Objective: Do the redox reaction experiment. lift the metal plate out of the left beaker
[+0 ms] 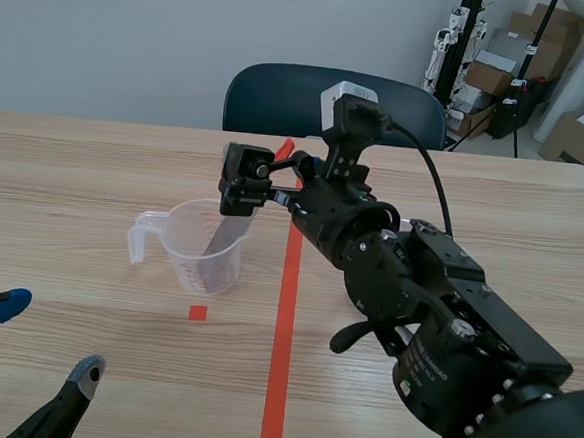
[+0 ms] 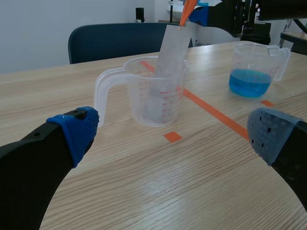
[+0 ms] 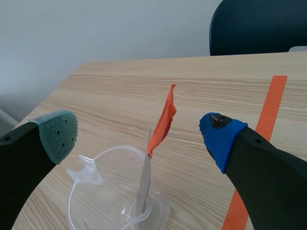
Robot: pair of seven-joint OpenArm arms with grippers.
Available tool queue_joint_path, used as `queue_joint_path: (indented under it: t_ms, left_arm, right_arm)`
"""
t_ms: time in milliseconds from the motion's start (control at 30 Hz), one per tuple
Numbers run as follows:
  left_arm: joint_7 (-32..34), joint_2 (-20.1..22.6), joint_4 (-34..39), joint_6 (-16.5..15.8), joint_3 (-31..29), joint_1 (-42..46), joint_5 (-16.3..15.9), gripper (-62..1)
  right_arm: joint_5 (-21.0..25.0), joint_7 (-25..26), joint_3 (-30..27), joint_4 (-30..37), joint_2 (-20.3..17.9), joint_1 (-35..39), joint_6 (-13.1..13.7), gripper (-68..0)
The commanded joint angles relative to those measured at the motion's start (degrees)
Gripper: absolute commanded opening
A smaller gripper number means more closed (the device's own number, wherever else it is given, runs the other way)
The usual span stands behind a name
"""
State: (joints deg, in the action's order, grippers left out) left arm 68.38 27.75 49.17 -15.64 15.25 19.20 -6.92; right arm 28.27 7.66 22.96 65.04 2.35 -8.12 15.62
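In the scene view my right claw [image 1: 242, 183] hangs over the beaker [image 1: 201, 258], which stands near the desk's [image 1: 75, 174] middle, just left of the long tape line [image 1: 283, 319]. The plate [image 1: 218, 246] leans inside it, its top end past the rim. My left claw [image 1: 43, 340] sits wide at the near edge, holding nothing.

In the left wrist view the plate looks thin, flat and stiff, with an orange tab [image 2: 188, 9] at its top. A blue beaker [image 2: 256, 72] stands well apart, across the line.

In the right wrist view the right claw's fingers are spread wide either side of the tab, touching nothing, and the plate is edge-on to me. I judge it light, slick where wet, and the tab floppy. I'd pinch the flat faces just under the tab and lift straight, since the beaker may tip.
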Motion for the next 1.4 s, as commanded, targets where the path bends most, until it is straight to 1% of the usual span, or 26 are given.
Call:
queue_joint_path:
  t_ms: [0, 167, 333, 567, 667, 733, 1167, 1233, 1300, 1367]
  left_arm:
    - [0.63, -0.42, 1.03, -0.11, -0.44, -0.35, -0.13, 1.4]
    - [0.63, -0.42, 1.03, -0.11, -0.44, -0.35, -0.13, 1.4]
    - [0.63, -0.42, 1.03, -0.11, -0.44, -0.35, -0.13, 1.4]
    - [0.63, -0.42, 1.03, -0.11, -0.44, -0.35, -0.13, 1.4]
    - [0.63, -0.42, 1.03, -0.11, -0.44, -0.35, -0.13, 1.4]
    - [0.63, -0.42, 1.03, -0.11, -0.44, -0.35, -0.13, 1.4]
    - [0.63, -0.42, 1.03, -0.11, -0.44, -0.33, -0.13, 1.4]
    - [0.63, -0.42, 1.03, -0.11, -0.44, -0.33, -0.13, 1.4]
    - [0.63, -0.42, 1.03, -0.11, -0.44, -0.33, -0.13, 1.4]
    - [0.63, -0.42, 1.03, -0.11, -0.44, -0.33, -0.13, 1.4]
  right_arm:
    - [0.42, 1.14, 0.04, 1.14, -0.28, -0.2, 0.26, -15.1]
    - [0.35, 2.71, -0.02, 1.2, -0.35, 0.2, 0.24, -15.1]
    - [0.39, 5.25, -0.26, 2.1, -1.53, 0.17, 0.24, -15.1]
    - [0.39, 6.47, -0.52, 2.1, -1.7, 0.15, 0.24, -15.4]
    - [0.39, 7.91, -0.52, 2.1, -1.7, 0.07, 0.24, -20.4]
    - [0.39, 7.98, -0.48, 2.1, -1.68, -0.17, 0.26, -21.4]
    - [0.37, 8.2, -0.48, 2.08, -0.87, -1.7, 0.2, -21.4]
    - [0.37, 8.0, -0.48, 2.08, -0.9, -1.92, -0.09, -21.4]
    - [0.39, 7.78, -0.48, 2.03, -0.87, -2.23, -1.27, -21.4]
    - [0.39, 7.69, -0.48, 2.03, -0.87, -2.45, -1.53, -21.4]
